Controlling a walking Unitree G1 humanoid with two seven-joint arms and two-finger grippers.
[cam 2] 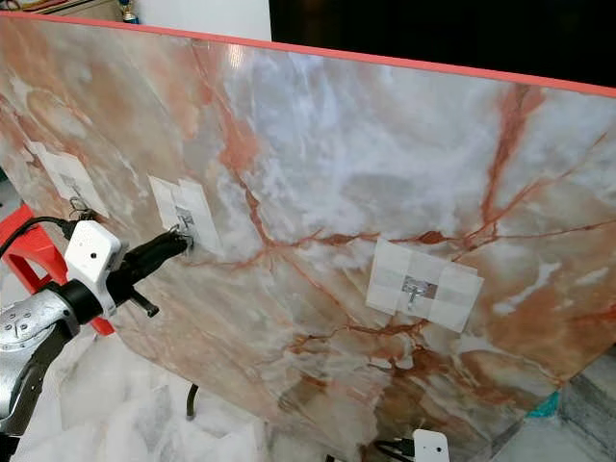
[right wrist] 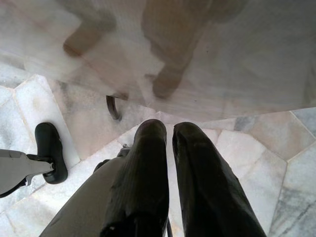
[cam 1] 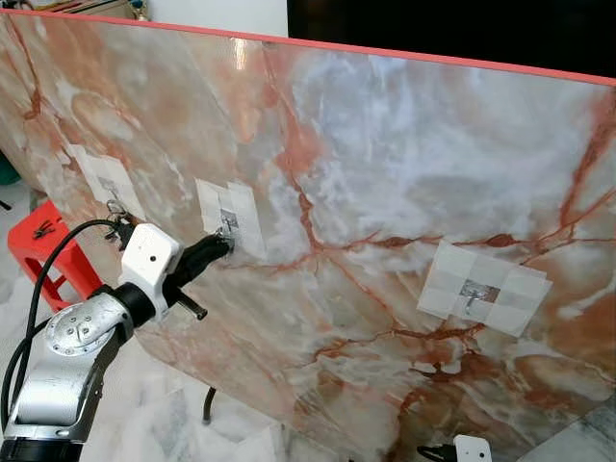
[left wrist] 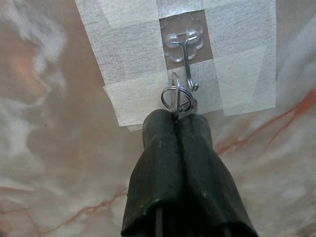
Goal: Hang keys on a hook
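Note:
A tilted marble-patterned board (cam 1: 385, 144) carries three small wire hooks on taped white patches. My left gripper (cam 1: 223, 245) is raised to the middle hook (cam 1: 228, 223). In the left wrist view its fingers (left wrist: 163, 148) are shut on a silver key ring (left wrist: 174, 94). The ring sits right beside the lower curl of that hook (left wrist: 188, 69), touching or just overlapping it; I cannot tell whether it is over the tip. The keys themselves are hidden. My right gripper (right wrist: 170, 133) hangs low and points at the floor, with a narrow gap between its fingers and nothing in it.
The left hook (cam 1: 115, 214) holds a bunch of keys, and the right hook (cam 1: 472, 294) is bare. A red stool (cam 1: 38, 245) stands at the board's left end. A black stand leg (cam 1: 207, 404) props the board on the pale tiled floor (right wrist: 247, 148).

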